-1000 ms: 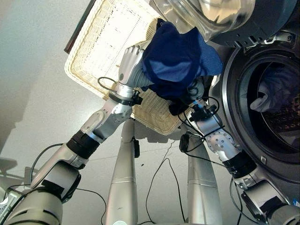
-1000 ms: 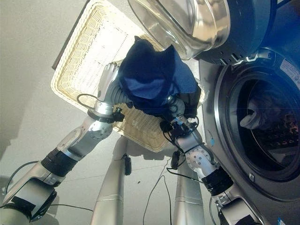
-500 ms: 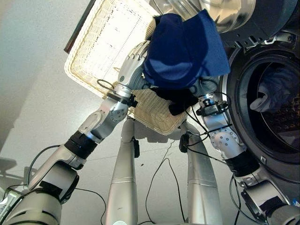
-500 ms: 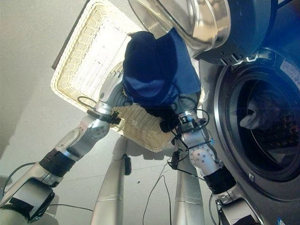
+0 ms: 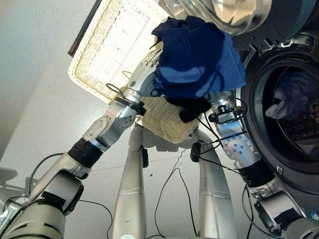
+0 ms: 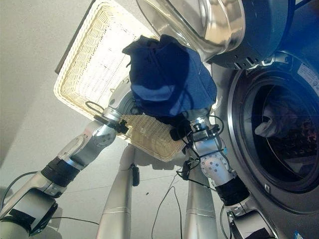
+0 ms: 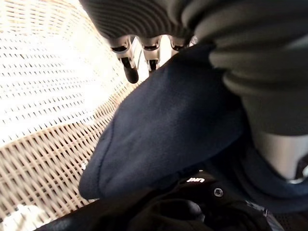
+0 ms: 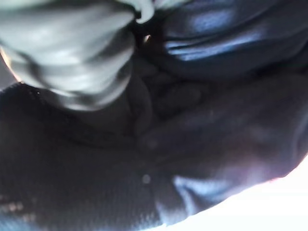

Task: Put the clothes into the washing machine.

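A bundle of dark blue clothes hangs in the air between my two hands, above the wicker basket and just left of the washing machine's round opening. A black piece of cloth hangs under the blue one. My left hand presses against the bundle's left side. Its fingers lie fairly straight along the cloth. My right hand supports the bundle from below on the right, with its fingers buried in the cloth.
The machine's glass door stands swung open above the bundle, close to its top. A grey-blue garment lies inside the drum. The basket's near rim sits right under my hands. Pale floor stretches to the left.
The blue bundle has risen and shifted slightly toward the machine, and its top has flopped over. My right hand has moved up with it, while my left hand has moved down.
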